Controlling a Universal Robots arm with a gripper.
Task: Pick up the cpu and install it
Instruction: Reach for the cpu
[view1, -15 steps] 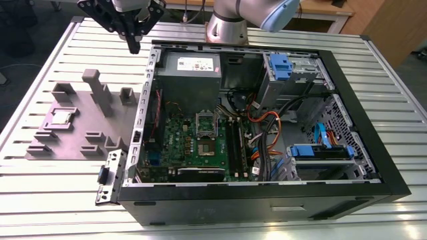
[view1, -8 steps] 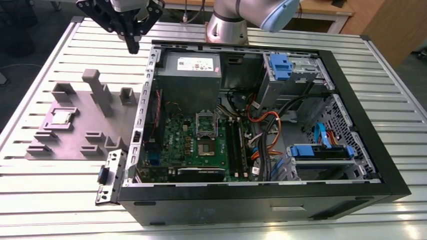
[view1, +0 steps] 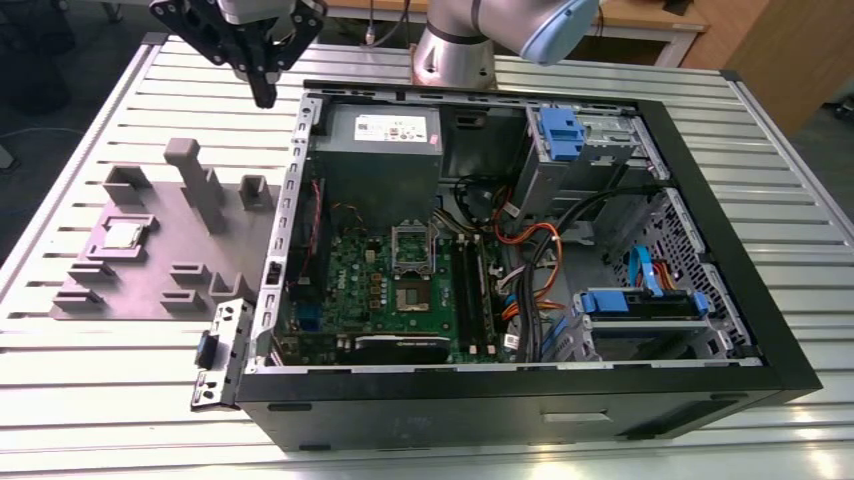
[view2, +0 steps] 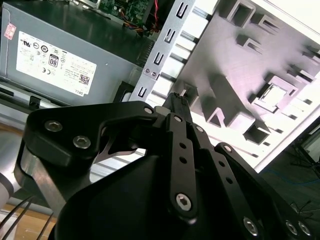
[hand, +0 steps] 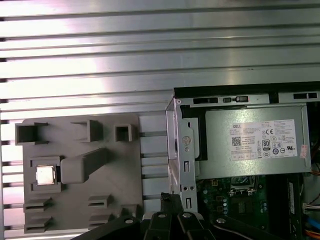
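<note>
One gap matters: we see the gripper (view1: 264, 92), fingers pressed together and empty, above the computer case (view1: 534, 410) corner. The cpu (view1: 124, 235) sits in the grey fixture (view1: 140, 290), well apart toward the exterior view's left.

Counter (view1: 107, 400): slatted metal, carrying case and fixture.
Case (view1: 534, 415): black, open-sided, lying flat.
Fixture (view1: 134, 290): grey, just beside case, on the exterior view's left.
Power supply (view1: 380, 150): grey, white label, inside case.
</note>
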